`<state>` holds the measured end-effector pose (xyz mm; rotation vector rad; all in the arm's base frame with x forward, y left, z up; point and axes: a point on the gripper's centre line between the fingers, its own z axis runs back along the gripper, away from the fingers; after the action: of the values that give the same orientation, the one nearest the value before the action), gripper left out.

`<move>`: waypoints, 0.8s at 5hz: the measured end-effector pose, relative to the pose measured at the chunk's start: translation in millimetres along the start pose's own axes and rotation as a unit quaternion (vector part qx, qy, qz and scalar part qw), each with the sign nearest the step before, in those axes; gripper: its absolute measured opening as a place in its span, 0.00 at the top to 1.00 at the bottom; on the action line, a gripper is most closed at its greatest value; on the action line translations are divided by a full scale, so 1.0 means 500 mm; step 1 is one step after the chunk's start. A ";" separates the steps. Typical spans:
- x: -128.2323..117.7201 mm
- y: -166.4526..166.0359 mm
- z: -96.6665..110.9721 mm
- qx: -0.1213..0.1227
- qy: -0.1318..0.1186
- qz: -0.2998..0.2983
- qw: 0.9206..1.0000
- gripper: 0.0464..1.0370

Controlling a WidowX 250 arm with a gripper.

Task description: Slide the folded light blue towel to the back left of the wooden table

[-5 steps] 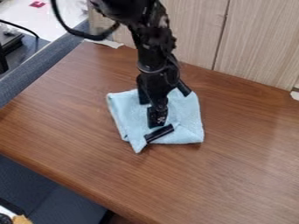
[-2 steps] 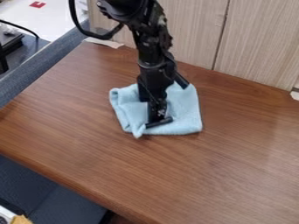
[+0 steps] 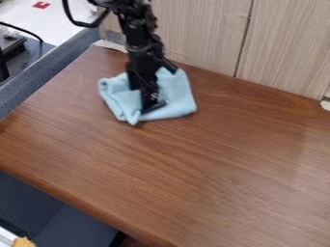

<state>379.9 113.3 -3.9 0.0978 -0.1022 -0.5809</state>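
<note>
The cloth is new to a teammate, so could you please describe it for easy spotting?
On the brown table, look toward the pale wood panels behind it. The cloth lies rumpled under the black gripper, its light blue setting it apart from both.

no readable text, labels, brands, numbers or signs on anything in view
</note>
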 end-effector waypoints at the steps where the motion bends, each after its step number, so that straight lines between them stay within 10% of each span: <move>1: -0.046 0.052 0.007 0.019 0.019 0.038 0.999 0.04; 4: -0.075 0.046 0.017 0.007 0.021 0.053 0.998 0.04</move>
<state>360.3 152.8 5.0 0.1177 -0.0700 -0.4728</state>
